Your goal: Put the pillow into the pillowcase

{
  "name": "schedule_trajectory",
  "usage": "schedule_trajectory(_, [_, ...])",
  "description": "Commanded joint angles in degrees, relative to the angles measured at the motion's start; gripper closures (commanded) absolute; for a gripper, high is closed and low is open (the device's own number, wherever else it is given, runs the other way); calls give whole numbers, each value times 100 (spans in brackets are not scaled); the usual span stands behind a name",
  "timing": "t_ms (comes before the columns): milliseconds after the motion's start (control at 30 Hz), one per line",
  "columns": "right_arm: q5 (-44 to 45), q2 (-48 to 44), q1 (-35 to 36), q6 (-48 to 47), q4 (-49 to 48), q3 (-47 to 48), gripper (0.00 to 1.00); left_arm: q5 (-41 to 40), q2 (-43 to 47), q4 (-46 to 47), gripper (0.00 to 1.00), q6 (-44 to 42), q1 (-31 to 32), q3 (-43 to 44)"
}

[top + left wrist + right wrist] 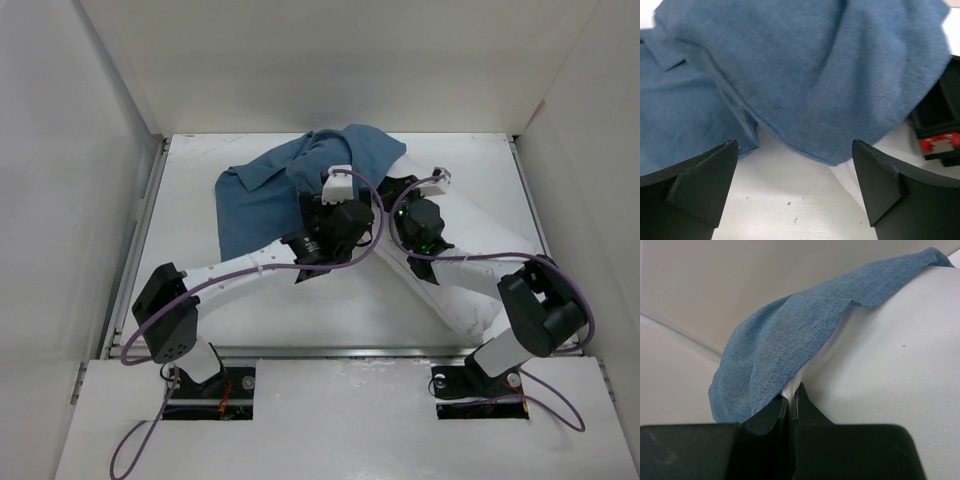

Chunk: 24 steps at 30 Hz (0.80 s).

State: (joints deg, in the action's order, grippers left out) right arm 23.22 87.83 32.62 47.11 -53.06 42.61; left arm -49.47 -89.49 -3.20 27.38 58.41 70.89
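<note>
Two grippers: we are seeing the left gripper spread apart above the wrinkly slate-blue fabric pillowcase at twelve o'clock, the right gripper clamping the plump white pillow.

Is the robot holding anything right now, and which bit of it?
The right gripper looks pinched shut on the edge of the pillow, where the pillowcase drapes over it. The left gripper is open, holding nothing.
</note>
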Motion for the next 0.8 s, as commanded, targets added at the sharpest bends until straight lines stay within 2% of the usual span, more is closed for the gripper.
schedule_trajectory(0, [-46,-328,-45,44,-600,336,100,384,55,1012,4,-768,30,-154])
schedule_trajectory(100, [-46,-381,-45,44,-477,336,100,886,2,1155,4,-1120,30,-155])
schedule_trajectory(233, [-46,-495,-98,-9,-293,388,100,1071,2,1400,4,-1199,-22,-339])
schedule_trajectory(433, [-46,-680,-98,-9,-293,274,100,255,-524,909,7,-857,-331,275])
schedule_trajectory(567, [6,-732,-98,-9,-161,274,100,315,-701,979,16,-970,-392,337])
schedule_trajectory(667, [68,-732,-98,-62,-108,221,100,394,-701,979,70,-971,-392,390])
schedule_trajectory(733, [121,-732,-98,-62,-108,221,100,796,-456,901,93,-971,-392,390])
schedule_trajectory(767, [121,-654,-98,-62,-108,221,100,903,-368,900,100,-919,-392,390])
